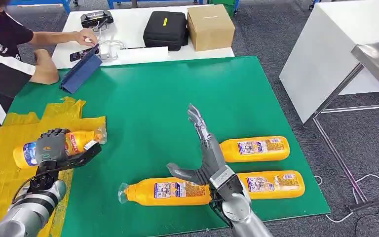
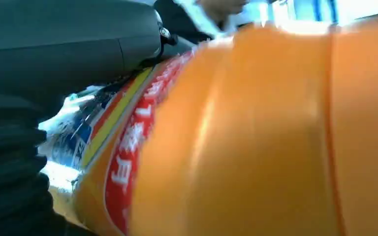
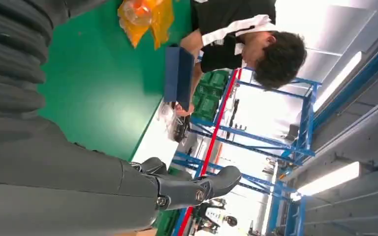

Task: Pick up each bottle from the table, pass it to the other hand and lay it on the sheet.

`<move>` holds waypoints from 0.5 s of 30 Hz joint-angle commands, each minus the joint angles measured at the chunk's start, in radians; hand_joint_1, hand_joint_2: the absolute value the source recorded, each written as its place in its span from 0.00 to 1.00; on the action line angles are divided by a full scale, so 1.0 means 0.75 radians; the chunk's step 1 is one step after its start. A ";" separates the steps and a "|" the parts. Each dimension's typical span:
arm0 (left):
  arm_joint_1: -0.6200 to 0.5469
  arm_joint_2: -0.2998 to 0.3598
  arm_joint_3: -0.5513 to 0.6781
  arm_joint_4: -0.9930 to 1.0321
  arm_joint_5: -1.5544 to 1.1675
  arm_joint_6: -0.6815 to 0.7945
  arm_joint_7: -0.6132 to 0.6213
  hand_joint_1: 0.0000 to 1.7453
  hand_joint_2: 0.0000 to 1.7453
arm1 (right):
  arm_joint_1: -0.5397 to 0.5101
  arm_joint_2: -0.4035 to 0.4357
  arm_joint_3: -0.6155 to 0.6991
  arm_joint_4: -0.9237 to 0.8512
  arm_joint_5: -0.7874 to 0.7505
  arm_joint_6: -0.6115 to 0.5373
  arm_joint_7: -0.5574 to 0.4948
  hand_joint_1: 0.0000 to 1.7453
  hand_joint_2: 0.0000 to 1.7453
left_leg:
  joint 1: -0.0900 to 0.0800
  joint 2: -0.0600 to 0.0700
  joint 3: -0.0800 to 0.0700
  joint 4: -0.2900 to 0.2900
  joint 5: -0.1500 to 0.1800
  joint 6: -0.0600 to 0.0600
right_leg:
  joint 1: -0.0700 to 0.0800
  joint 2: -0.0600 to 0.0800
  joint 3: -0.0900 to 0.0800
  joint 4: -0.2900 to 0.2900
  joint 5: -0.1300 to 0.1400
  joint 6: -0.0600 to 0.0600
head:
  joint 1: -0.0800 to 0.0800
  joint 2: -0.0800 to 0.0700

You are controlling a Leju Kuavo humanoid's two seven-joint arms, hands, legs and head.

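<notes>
held in left hand (image 1: 54,148): one bottle (image 1: 76,143), lying over the sheet (image 1: 10,163), cap end toward the right hand (image 1: 205,158). beside right hand, on the mat (image 1: 168,94): second bottle (image 1: 165,191) on its thumb side, two bottles (image 1: 254,148) (image 1: 271,183) on its far side. beyond both hands: table (image 1: 128,19) with case (image 1: 165,29) and box (image 1: 210,26).

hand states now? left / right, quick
Left hand: holding a bottle over the yellow sheet.
Right hand: open, fingers spread, holding nothing.
</notes>
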 commanded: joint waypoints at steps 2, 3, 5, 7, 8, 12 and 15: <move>-0.073 -0.046 0.140 0.144 0.111 -0.035 -0.077 0.00 1.00 | -0.045 -0.030 0.013 0.053 0.028 -0.024 0.024 0.00 1.00 | 0.003 -0.004 0.007 0.002 -0.004 -0.002 | 0.003 -0.002 0.008 0.000 -0.003 -0.003 | 0.000 0.000; -0.069 -0.050 0.145 0.138 0.115 -0.039 -0.083 0.00 1.00 | -0.047 -0.028 0.012 0.055 0.031 -0.024 0.025 0.00 1.00 | 0.002 -0.003 0.004 0.001 -0.002 -0.001 | 0.002 -0.002 0.004 -0.001 -0.001 -0.002 | 0.000 0.000; -0.062 -0.054 0.150 0.136 0.120 -0.036 -0.083 0.00 1.00 | -0.048 -0.027 0.012 0.056 0.034 -0.024 0.026 0.00 1.00 | 0.001 -0.003 0.004 0.000 -0.002 -0.001 | 0.001 -0.002 0.004 -0.001 -0.002 -0.002 | 0.000 0.000; -0.052 -0.063 0.173 0.129 0.150 -0.048 -0.110 0.00 1.00 | -0.047 -0.025 0.009 0.058 0.040 -0.026 0.029 0.00 1.00 | 0.001 -0.003 0.004 0.000 -0.002 -0.001 | 0.001 -0.002 0.005 -0.001 -0.002 -0.002 | 0.000 0.000; -0.046 -0.068 0.183 0.126 0.164 -0.052 -0.125 0.00 1.00 | -0.046 -0.026 0.005 0.060 0.040 -0.026 0.029 0.00 1.00 | 0.002 -0.003 0.008 0.001 -0.004 -0.002 | 0.002 -0.001 0.009 -0.001 -0.003 -0.003 | 0.000 0.000; -0.025 -0.091 0.232 0.089 0.232 -0.010 -0.216 0.00 1.00 | -0.042 -0.025 -0.008 0.062 0.053 -0.020 0.031 0.00 1.00 | 0.001 -0.003 0.006 0.000 -0.002 -0.001 | 0.001 -0.002 0.007 -0.001 -0.002 -0.002 | 0.000 0.000; 0.025 -0.147 0.339 -0.029 0.459 0.063 -0.493 0.00 1.00 | -0.031 -0.033 -0.007 0.065 0.066 -0.021 0.029 0.00 1.00 | 0.002 -0.004 0.008 0.000 -0.003 -0.001 | 0.002 -0.002 0.010 -0.002 -0.003 -0.002 | 0.000 0.000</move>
